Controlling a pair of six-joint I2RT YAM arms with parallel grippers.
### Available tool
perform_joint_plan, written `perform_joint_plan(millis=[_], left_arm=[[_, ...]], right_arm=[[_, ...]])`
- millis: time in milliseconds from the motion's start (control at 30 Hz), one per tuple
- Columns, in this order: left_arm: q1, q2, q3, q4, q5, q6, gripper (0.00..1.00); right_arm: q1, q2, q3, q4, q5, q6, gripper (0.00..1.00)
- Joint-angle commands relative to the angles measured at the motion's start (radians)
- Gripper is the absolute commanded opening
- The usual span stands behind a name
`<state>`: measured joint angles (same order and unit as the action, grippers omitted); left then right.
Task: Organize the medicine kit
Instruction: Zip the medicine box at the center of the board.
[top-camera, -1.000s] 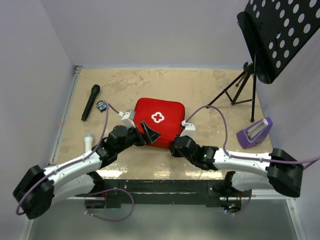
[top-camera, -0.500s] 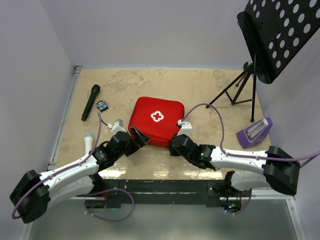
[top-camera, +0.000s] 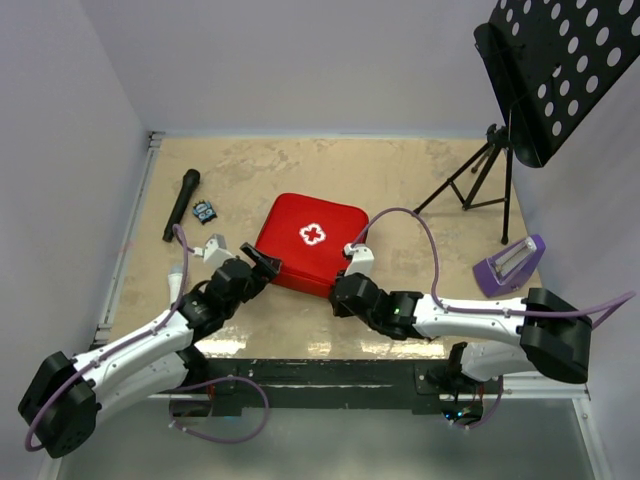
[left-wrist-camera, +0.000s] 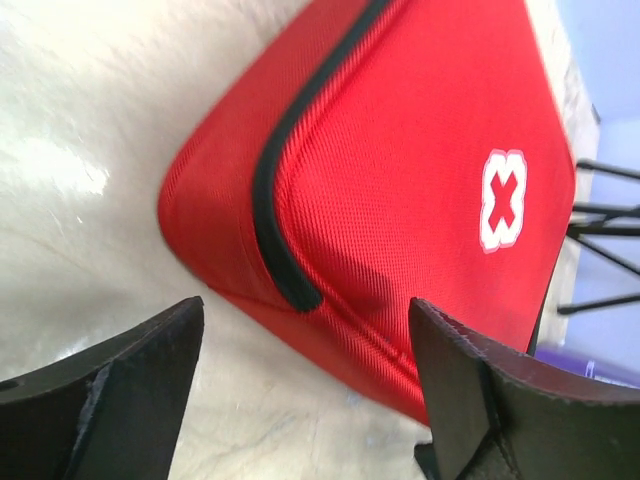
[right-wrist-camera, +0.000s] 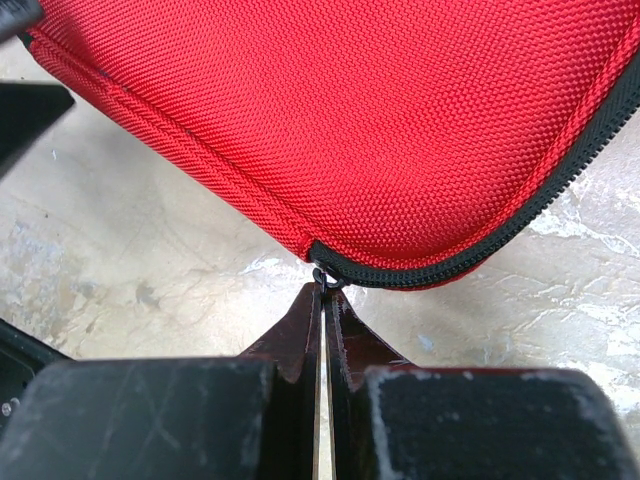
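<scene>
Left gripper backed off toward 8 o'clock, jaws wide and empty. Medicine kit lay closed at table centre. Right gripper was pinched shut on zipper pull at kit's 6 o'clock corner, so zipping looked underway.

The left arm is extended low, with the forearm running forward and inward from the base to the wrist behind the jaws. The left jaws stand wide apart. Both fingers sit at the lower corners of the wrist view, with a broad gap between them.

The right arm also lies low and reaches inward, its wrist directly behind the jaws. The right jaws are pressed together. Their fingers meet along a narrow seam, tips pointing straight ahead.
</scene>
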<state>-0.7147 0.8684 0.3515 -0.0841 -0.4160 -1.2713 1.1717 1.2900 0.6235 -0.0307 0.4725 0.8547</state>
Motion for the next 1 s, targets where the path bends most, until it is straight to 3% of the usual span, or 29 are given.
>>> perform_joint_plan(millis=[0, 400, 633, 967], left_arm=[[0.058, -0.011, 0.032, 0.041, -0.024, 0.045, 0.81], [0.230, 0.118, 0.035, 0.193, 0.175, 0.193, 0.45], [0.251, 0.176, 0.040, 0.239, 0.232, 0.248, 0.00], [0.290, 0.215, 0.104, 0.184, 0.169, 0.296, 0.00]], right_arm=[[0.014, 0.011, 0.041, 0.022, 0.009, -0.013, 0.00], [0.020, 0.017, 0.048, 0.017, 0.006, -0.040, 0.00], [0.020, 0.017, 0.053, 0.006, 0.011, -0.045, 0.00], [0.020, 0.003, 0.091, -0.119, 0.070, -0.033, 0.00]])
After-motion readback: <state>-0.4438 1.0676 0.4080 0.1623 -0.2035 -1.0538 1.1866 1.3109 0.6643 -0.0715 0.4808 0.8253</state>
